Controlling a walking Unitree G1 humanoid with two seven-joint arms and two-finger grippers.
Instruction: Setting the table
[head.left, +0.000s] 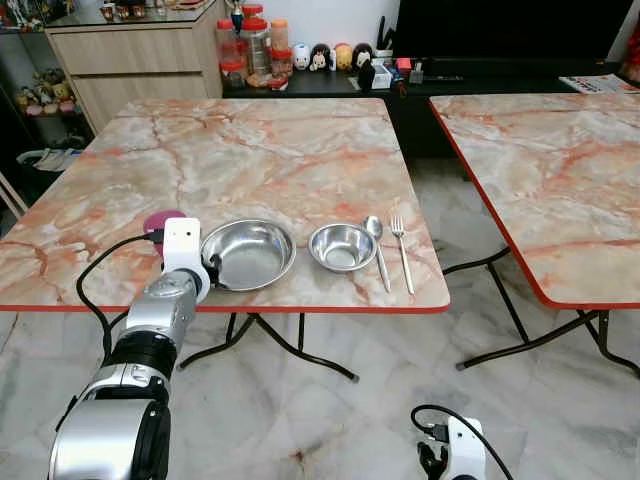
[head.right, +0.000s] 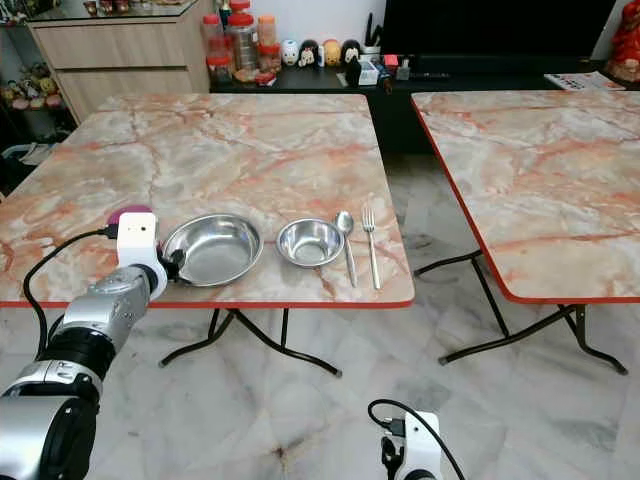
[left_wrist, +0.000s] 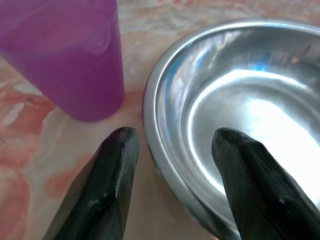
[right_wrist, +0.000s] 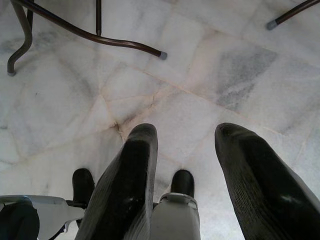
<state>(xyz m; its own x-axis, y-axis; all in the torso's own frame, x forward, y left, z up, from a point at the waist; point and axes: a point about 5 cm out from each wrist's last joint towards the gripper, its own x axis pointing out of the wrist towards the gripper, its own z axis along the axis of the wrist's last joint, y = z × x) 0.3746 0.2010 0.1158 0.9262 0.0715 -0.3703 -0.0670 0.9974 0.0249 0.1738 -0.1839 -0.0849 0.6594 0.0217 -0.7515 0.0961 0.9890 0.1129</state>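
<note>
Left gripper (left_wrist: 172, 142) open, right gripper (right_wrist: 185, 145) open

Large bowl (head.right: 212, 248), perhaps beside cup (head.right: 128, 213).

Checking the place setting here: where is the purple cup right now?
The purple cup stands on the near table by its front edge, on the robot's left, just left of the large bowl, with the open left gripper next to it.

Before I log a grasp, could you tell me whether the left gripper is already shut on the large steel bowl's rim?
No, the left gripper is open, its fingers straddling the large steel bowl rim.
</note>
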